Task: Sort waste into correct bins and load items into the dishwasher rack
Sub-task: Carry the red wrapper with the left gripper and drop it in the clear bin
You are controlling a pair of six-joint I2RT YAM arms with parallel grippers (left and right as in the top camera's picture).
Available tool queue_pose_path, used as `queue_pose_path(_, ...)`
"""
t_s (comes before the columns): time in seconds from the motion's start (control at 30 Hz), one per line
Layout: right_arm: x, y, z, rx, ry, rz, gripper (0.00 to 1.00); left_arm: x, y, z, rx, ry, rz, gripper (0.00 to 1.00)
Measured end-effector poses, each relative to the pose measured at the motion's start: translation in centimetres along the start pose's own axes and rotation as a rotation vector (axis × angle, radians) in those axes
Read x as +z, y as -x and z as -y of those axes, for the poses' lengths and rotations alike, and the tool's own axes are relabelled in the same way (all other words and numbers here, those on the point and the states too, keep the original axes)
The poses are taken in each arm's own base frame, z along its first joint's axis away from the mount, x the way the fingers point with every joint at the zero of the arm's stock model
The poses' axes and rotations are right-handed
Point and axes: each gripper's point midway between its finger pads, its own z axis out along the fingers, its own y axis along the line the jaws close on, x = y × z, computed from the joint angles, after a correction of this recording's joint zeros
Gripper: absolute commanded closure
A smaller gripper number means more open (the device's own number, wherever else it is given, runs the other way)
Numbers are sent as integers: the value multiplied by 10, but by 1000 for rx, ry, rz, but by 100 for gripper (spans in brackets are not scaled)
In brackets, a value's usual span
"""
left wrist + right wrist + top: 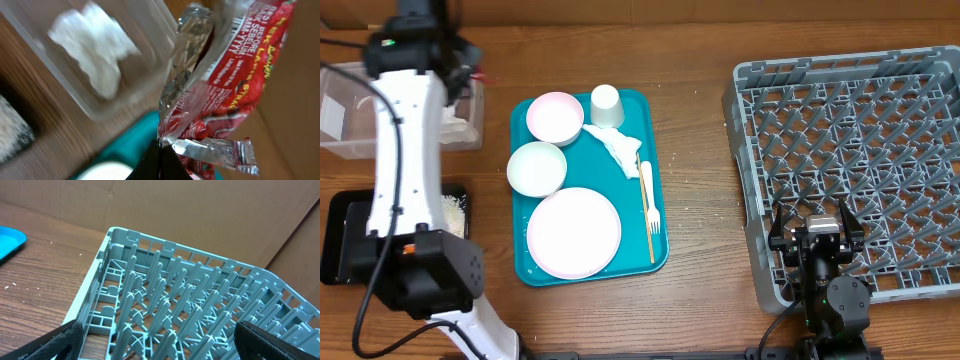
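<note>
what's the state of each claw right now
left claw: closed, holding the red-and-white wrapper
right claw: open, holding nothing

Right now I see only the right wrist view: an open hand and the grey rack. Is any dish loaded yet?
Observer: No. The plate, two bowls, cup and fork sit on the teal tray.
Operator: And the left hand?
Observer: The left hand is shut on a red-and-white wrapper, beside the tub.
Operator: Anything in the tub?
Observer: A crumpled white napkin.
</note>
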Motion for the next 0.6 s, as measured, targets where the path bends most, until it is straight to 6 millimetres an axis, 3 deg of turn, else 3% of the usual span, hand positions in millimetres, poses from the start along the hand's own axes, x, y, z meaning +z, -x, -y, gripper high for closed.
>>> queue_pose_path(0.13, 0, 0, 0, 0, 0, 0, 0, 9, 42, -24, -79, 35, 88, 57)
queue_pose_path(0.17, 0, 0, 0, 0, 0, 0, 0, 14, 50, -31, -85, 51, 99, 44)
queue_pose_path(0.2, 0, 0, 0, 0, 0, 0, 0, 19, 55, -37, -94, 66, 104, 24)
queue_pose_path(0.23, 0, 0, 0, 0, -1, 0, 0, 26, 58, -43, -103, 85, 102, 12)
queue_pose_path(0.3, 0, 0, 0, 0, 0, 0, 0, 42, 61, -58, -118, 130, 89, 6)
queue_pose_path(0.43, 0, 0, 0, 0, -1, 0, 0, 63, 57, -79, -128, 197, 46, 3)
queue_pose_path(0.6, 0, 0, 0, 0, 0, 0, 0, 66, 44, -65, -100, 116, -49, 0)
